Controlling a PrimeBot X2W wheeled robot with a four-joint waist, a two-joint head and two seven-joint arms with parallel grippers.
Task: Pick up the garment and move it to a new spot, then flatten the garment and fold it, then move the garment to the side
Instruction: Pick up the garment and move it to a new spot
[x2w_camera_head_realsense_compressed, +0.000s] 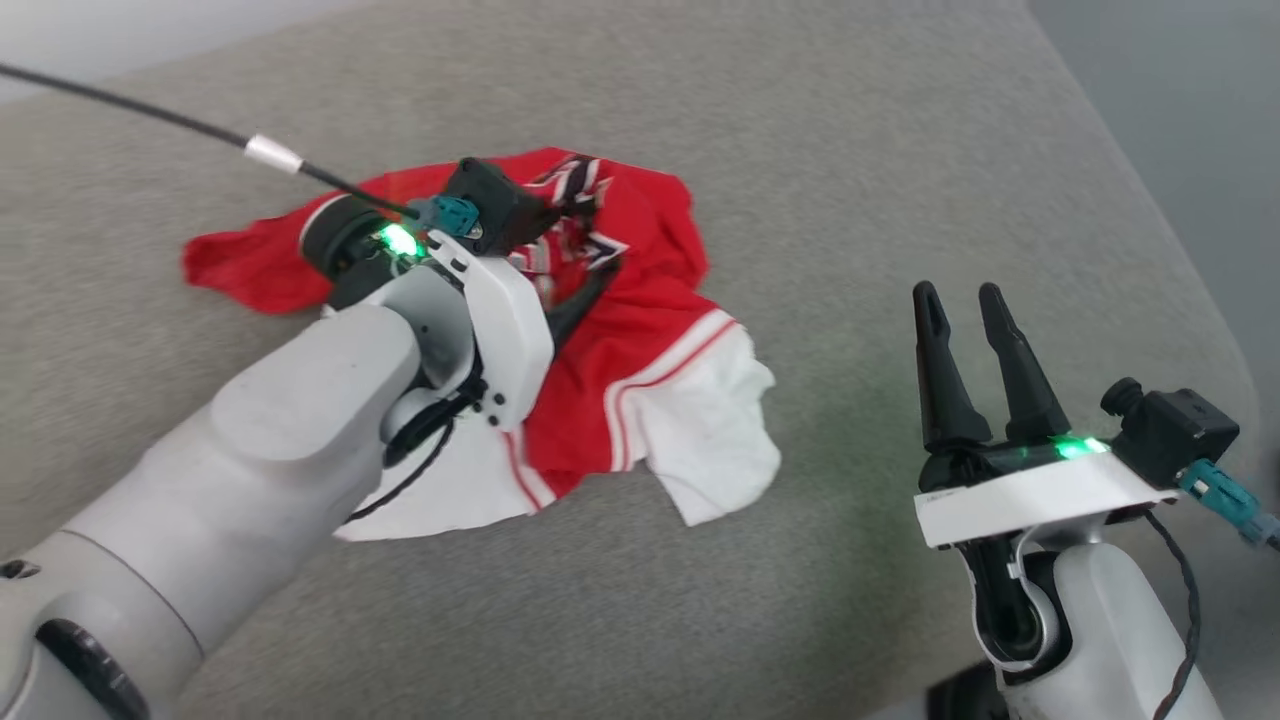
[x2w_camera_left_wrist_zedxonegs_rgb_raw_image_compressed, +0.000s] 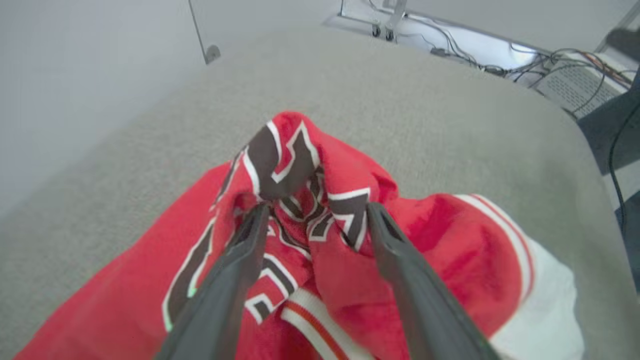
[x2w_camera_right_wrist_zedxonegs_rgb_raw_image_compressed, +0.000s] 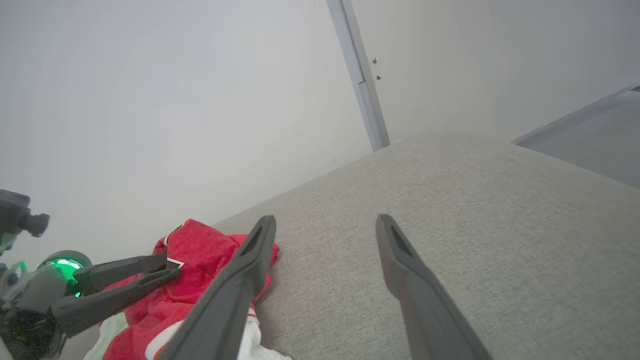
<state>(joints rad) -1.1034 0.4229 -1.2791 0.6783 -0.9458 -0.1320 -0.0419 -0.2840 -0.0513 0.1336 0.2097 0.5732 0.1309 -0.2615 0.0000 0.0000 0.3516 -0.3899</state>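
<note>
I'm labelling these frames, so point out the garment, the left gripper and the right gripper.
garment (x2w_camera_head_realsense_compressed: 645, 320), head view, red body panel.
left gripper (x2w_camera_left_wrist_zedxonegs_rgb_raw_image_compressed: 317, 207), left wrist view, midway between its open jaws.
right gripper (x2w_camera_head_realsense_compressed: 958, 292), head view, midway between its open jaws.

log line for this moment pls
left gripper: open, fingers either side of bunched fold | right gripper: open, over grey cushion | red jersey: crumpled, not folded

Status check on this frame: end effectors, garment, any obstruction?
Left end effector open, astride a bunched ridge of the garment. Right end effector open, empty, above grey cushion. Garment crumpled, unfolded. No obstruction seen.
</note>
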